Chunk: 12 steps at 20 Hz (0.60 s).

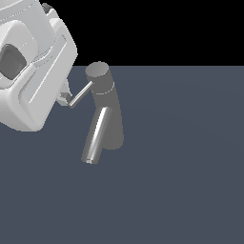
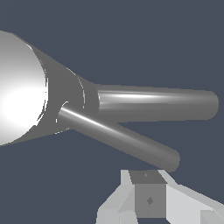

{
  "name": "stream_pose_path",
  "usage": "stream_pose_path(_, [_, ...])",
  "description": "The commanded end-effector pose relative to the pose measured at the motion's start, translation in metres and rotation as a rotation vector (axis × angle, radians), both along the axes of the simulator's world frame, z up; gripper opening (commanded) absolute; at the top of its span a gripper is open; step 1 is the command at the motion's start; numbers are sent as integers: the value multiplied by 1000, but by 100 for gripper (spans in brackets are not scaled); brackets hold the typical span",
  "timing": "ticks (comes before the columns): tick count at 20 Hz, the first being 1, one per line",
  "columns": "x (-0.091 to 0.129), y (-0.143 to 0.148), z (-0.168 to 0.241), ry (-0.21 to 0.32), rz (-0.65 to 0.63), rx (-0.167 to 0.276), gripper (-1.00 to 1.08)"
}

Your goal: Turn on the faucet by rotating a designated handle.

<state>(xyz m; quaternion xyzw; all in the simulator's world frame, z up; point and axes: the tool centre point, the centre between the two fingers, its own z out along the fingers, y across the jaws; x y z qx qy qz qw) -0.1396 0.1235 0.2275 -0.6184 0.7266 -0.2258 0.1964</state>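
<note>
Faucet (image 1: 108, 114) stood upright on dark counter (image 1: 181, 181), shiny spout (image 1: 96, 138) slanting down toward exterior view's lower left. Thin handle (image 1: 81, 94) jutted from top cap toward exterior view's left. Hand (image 1: 65, 98) sat at handle's free end, mostly hidden behind white arm (image 1: 28, 66); open or closed could not be told.

The hand (image 1: 66, 97) sits at the handle (image 1: 81, 94) tip; only the slanted spout (image 1: 96, 136) below crowds it, open table (image 1: 181, 181) all around.
</note>
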Motion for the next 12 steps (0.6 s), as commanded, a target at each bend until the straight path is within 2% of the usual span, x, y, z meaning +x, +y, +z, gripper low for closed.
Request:
stream_pose_path(1, [-2,-10,-1,2,-10,-1,-100])
stream_pose_path(12, [-10,-39,-5,7,-18,-2,-100])
